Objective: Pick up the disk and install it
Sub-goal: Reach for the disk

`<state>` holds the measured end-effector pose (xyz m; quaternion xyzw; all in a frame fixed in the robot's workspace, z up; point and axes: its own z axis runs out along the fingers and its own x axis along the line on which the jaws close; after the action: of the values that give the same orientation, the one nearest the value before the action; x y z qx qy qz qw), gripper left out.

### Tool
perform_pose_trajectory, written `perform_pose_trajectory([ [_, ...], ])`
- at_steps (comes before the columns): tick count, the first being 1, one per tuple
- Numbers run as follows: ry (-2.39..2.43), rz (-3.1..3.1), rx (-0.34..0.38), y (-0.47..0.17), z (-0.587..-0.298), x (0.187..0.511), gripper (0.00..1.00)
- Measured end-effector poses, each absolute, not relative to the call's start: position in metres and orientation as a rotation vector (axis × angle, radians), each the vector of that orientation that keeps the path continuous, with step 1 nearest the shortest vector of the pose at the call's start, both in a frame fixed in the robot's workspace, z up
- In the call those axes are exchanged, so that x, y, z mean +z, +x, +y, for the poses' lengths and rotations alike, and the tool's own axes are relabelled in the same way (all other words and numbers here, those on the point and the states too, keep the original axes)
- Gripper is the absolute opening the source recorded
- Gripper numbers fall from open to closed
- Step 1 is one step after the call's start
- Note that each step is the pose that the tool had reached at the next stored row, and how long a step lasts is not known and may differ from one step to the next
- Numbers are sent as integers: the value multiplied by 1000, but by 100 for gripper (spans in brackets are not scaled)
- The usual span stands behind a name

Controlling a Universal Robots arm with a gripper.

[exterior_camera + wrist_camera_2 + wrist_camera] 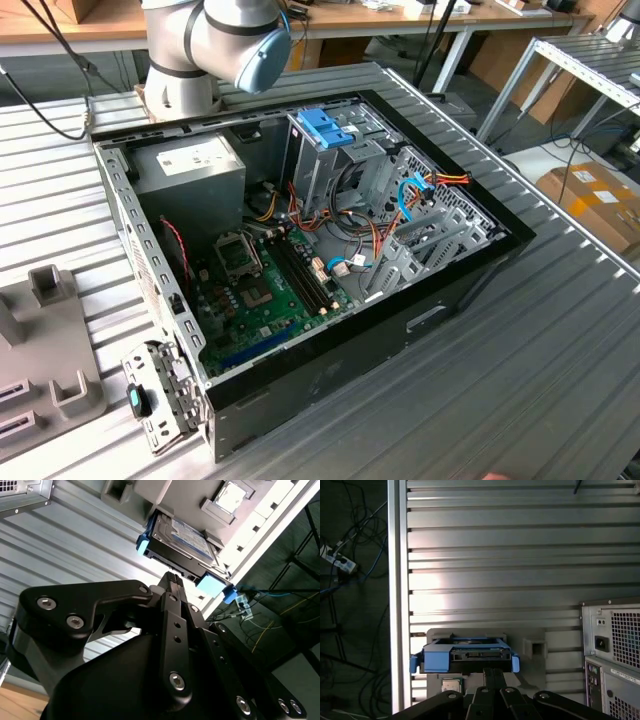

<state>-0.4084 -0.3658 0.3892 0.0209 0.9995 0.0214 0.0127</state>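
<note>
In both wrist views the black gripper (172,576) (493,671) is nearest. Its two fingers (488,674) are pressed together with nothing between them, and their tips point at the near edge of the disk (180,537) (465,655). Whether the tips touch this edge, I cannot tell. The disk stands upright in a grey holder (170,495) (532,647), with its bright blue rails (437,657) along the sides and its connector side turned to the fingers. A small square chip (451,685) sits in the same holder just beside the disk. The holder stands on the ribbed metal desk (495,555), close to the desk's edge. Farther away, in the exterior view, the open computer case (420,320) lies on its side on the desk. Inside it stands a grey drive cage with a blue top (325,128), and the arm (200,40) rises behind the case.
</note>
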Motion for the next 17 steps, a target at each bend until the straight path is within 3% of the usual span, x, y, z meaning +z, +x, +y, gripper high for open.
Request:
perform_pose_trajectory([
  [17,65,3115,57,-447,-366,383,11],
])
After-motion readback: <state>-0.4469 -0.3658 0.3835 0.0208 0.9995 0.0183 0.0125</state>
